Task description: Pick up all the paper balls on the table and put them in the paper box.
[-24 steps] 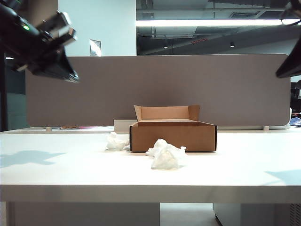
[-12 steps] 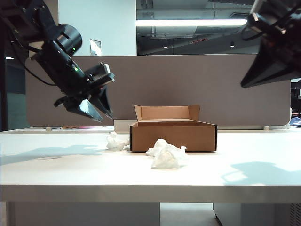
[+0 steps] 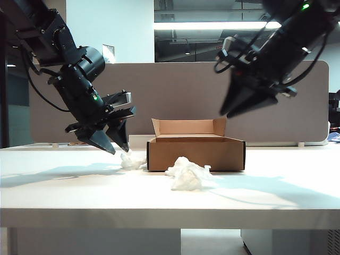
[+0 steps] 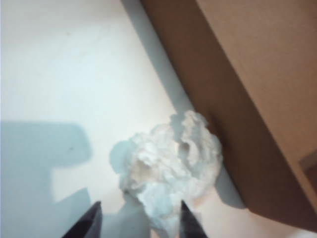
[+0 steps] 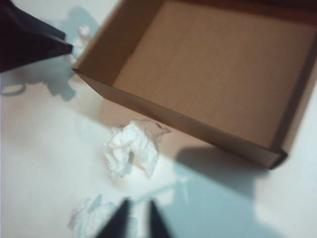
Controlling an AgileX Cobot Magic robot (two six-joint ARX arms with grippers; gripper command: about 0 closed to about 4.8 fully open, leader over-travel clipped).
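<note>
On the table [image 3: 79, 191], paper box [image 5: 218, 69] seemingly empty, both grippers above

exterior: low, level with counter [image 3: 64, 202] edge, facing divider panel [image 3: 175, 90], moderately near | left wrist: steep downward, close above smaller paper ball [image 4: 171, 171] beside paper box [image 4: 237, 99] wall | right wrist: higher, oblique into box interior | shared: box, smaller ball, counter

The 3 paper balls [image 3: 187, 174] [image 3: 130, 160] are plain white on the white table [image 3: 64, 191], the paper box [image 3: 195, 153] is brown with dark corner edges, the divider panel [image 3: 175, 90] grey, and both grippers [image 3: 113, 143] [image 3: 229, 110] black.
</note>
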